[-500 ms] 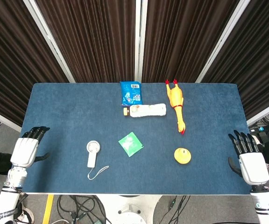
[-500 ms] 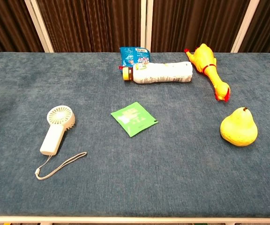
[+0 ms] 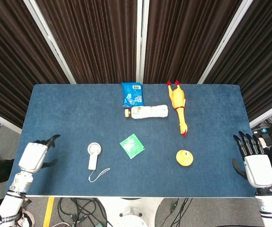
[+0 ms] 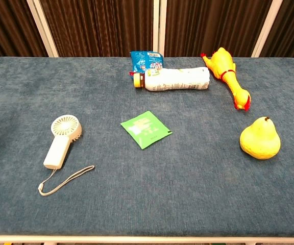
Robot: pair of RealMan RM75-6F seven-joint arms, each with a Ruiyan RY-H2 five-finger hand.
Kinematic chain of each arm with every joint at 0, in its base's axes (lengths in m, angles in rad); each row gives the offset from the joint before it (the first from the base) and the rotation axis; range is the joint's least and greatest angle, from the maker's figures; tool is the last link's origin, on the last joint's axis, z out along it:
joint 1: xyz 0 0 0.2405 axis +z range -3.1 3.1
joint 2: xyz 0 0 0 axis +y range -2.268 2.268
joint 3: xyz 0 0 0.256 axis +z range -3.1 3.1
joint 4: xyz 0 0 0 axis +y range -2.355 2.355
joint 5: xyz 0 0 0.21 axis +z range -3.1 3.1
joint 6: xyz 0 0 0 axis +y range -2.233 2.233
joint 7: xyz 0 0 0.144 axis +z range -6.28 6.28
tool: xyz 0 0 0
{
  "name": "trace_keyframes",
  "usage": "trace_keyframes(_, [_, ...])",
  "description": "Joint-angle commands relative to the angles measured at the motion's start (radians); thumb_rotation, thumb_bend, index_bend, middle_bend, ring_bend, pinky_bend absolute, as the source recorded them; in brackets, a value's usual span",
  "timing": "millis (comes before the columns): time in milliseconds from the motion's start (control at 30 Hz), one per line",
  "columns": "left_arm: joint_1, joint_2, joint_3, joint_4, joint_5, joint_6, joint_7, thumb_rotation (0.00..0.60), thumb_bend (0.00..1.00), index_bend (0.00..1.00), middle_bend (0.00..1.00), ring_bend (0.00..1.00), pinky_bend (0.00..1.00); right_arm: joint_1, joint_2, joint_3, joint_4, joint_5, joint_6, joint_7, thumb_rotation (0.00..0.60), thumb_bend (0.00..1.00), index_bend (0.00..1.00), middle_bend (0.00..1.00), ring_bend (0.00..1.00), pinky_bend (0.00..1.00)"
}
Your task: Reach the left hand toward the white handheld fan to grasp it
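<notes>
From the head view, the counter [image 3: 70, 109] is covered in a napped blue fabric, and the fan [image 3: 93, 155] lies flat on it at about 8 o'clock from the centre: smooth white plastic, a round grilled head joined to a slim straight handle, with a thin cord loop trailing from the handle end. Its long axis runs nearly from near edge to far edge, head toward 12 o'clock, handle toward 6 o'clock. The left hand [image 3: 34, 156] hovers at the counter's left edge, at 9 o'clock from the fan and well apart from it, fingers partly curled and holding nothing. The right hand [image 3: 255, 163] sits off the right edge, fingers apart and likewise empty. From the chest view, neither hand shows; the fan [image 4: 61, 140] tilts slightly, head toward 1 o'clock, its cord curling toward 5 o'clock. A glossy green packet [image 4: 145, 129] lies flat at 3 o'clock from it, a smooth yellow pear [image 4: 260, 139] further right, and a white bottle [image 4: 173, 79], a blue pouch [image 4: 147, 59] and a rubber chicken [image 4: 228, 75] lie toward the far edge.
</notes>
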Motion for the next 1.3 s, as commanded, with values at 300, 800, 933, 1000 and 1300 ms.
trace_keyframes(300, [-0.051,-0.055,0.070,-0.012,0.139,-0.046,0.009,0.600,0.39,0.19,0.75,0.79,0.71,0.004,0.005,0.006,-0.003,0.014,-0.012,0.007,0.600,0.31,0.00,0.00,0.00,0.01])
trace_keyframes(800, [-0.088,-0.184,0.104,0.039,0.161,-0.138,0.119,0.600,0.40,0.19,0.75,0.80,0.72,0.007,0.018,0.007,-0.007,0.020,-0.021,0.007,0.600,0.31,0.00,0.00,0.00,0.01])
trace_keyframes(933, [-0.092,-0.196,0.102,0.045,0.142,-0.156,0.138,0.600,0.41,0.20,0.75,0.80,0.72,0.011,0.016,0.012,-0.006,0.031,-0.031,0.009,0.600,0.31,0.00,0.00,0.00,0.01])
trace_keyframes(1000, [-0.092,-0.198,0.099,0.046,0.130,-0.162,0.144,0.600,0.41,0.21,0.75,0.80,0.72,0.012,0.014,0.013,-0.005,0.033,-0.032,0.007,0.600,0.31,0.00,0.00,0.00,0.01])
trace_keyframes(1300, [-0.094,-0.201,0.088,0.059,0.083,-0.184,0.154,0.600,0.41,0.21,0.76,0.80,0.72,0.014,0.015,0.013,-0.005,0.037,-0.038,0.005,0.600,0.31,0.00,0.00,0.00,0.01])
